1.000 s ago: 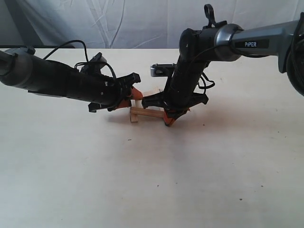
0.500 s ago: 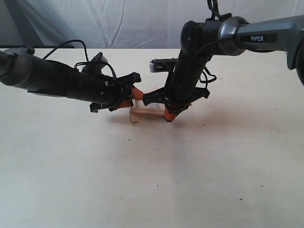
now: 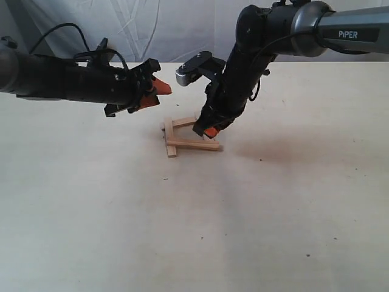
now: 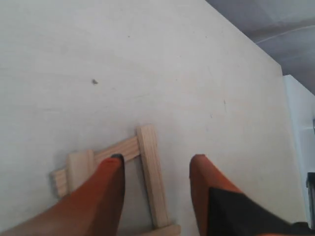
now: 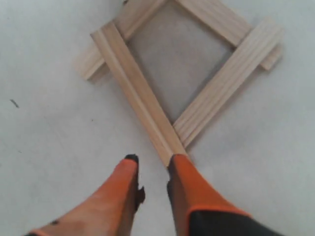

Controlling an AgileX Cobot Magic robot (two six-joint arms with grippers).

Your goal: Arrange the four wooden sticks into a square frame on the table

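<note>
The four wooden sticks (image 3: 192,145) lie on the table (image 3: 121,213) as a small, skewed square frame (image 5: 197,69) with overhanging ends. In the right wrist view two sticks meet in a point just ahead of my fingertips. My right gripper (image 3: 209,130) hovers over the frame's right side, hiding part of it. Its orange fingers (image 5: 189,187) are slightly apart with nothing between them. Up and to the left of the frame, my left gripper (image 3: 159,89) is open and empty. The left wrist view looks down between its fingers (image 4: 106,191) at one stick (image 4: 151,177).
A white cloth backdrop (image 3: 152,30) hangs behind the table's far edge. Both black arms reach in from the sides above the table. A few tiny dark specks (image 4: 94,82) mark the tabletop.
Both grippers have lifted off the sticks. The left one went up and back to the left, and the right one rose and tilted. The frame now shows between them.
</note>
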